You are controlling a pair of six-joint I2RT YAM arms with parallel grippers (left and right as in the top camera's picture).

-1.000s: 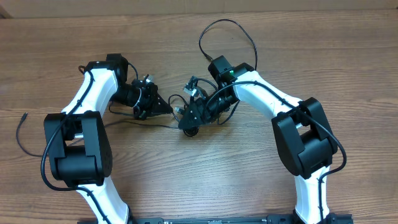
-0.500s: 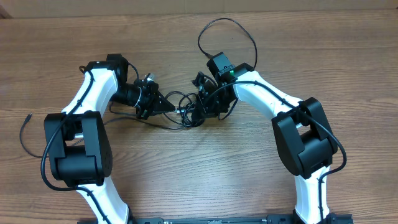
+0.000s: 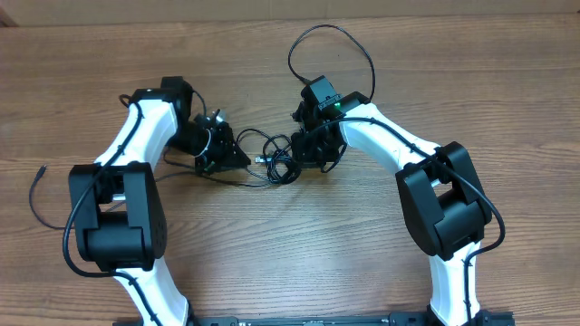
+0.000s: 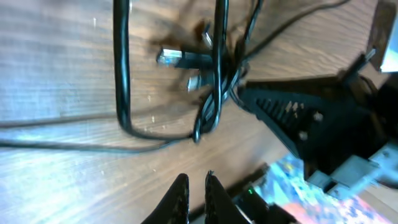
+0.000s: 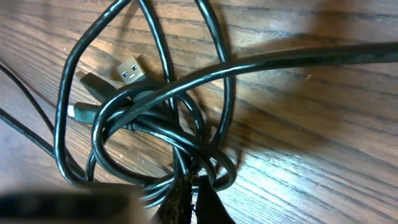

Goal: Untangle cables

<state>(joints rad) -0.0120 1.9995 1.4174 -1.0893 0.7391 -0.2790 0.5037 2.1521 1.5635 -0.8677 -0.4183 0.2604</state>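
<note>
Tabletop (image 3: 290, 263) of brown wood grain, cables (image 3: 276, 165) knotted

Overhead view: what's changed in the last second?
The right gripper drew back toward its arm and shut on the tangled cables. The left gripper barely shifted. The cable loop behind the right wrist stayed put.

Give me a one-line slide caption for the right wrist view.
Right gripper, jaws shut, pinches the knotted cables near a USB plug on the wood table.
</note>
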